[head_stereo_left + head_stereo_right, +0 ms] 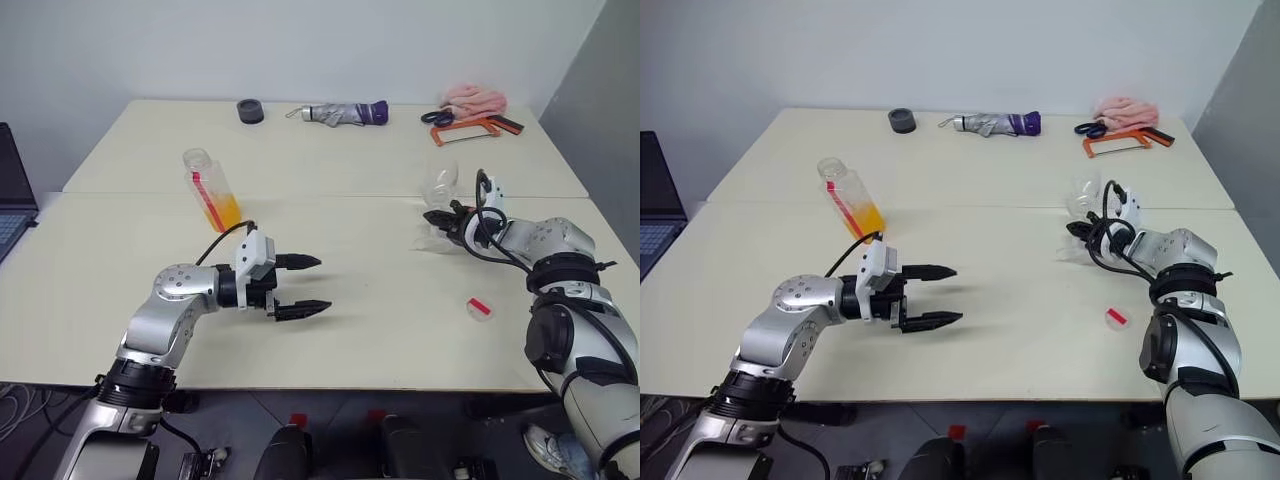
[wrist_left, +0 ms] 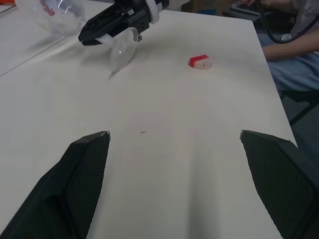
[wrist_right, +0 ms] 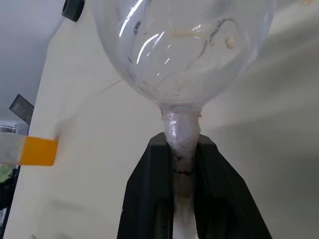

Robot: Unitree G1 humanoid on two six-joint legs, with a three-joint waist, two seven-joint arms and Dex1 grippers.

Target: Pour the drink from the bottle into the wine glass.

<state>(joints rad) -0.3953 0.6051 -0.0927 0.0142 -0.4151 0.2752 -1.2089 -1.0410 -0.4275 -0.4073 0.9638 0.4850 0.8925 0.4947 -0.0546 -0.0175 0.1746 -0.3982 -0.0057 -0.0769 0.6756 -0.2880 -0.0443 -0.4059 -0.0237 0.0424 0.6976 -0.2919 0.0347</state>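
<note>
The bottle [image 1: 211,188] stands uncapped at the left of the near table, with the orange drink [image 1: 224,212] in its lower part. Its red-and-white cap [image 1: 480,307] lies on the table at the front right. The clear wine glass [image 1: 440,183] is at the right, and my right gripper [image 1: 438,217] is shut on its stem [image 3: 182,139], just under the bowl [image 3: 184,45]. My left gripper [image 1: 303,286] hangs open over the table's middle, pointing right, with nothing between its fingers [image 2: 84,174]. It is well apart from the bottle.
On the far table lie a black round object [image 1: 250,111], a folded umbrella [image 1: 345,113], a pink cloth [image 1: 472,98], scissors [image 1: 437,117] and an orange-framed saw [image 1: 470,128]. A laptop [image 1: 10,190] sits at the far left. A seated person [image 2: 294,35] is beyond the table's right edge.
</note>
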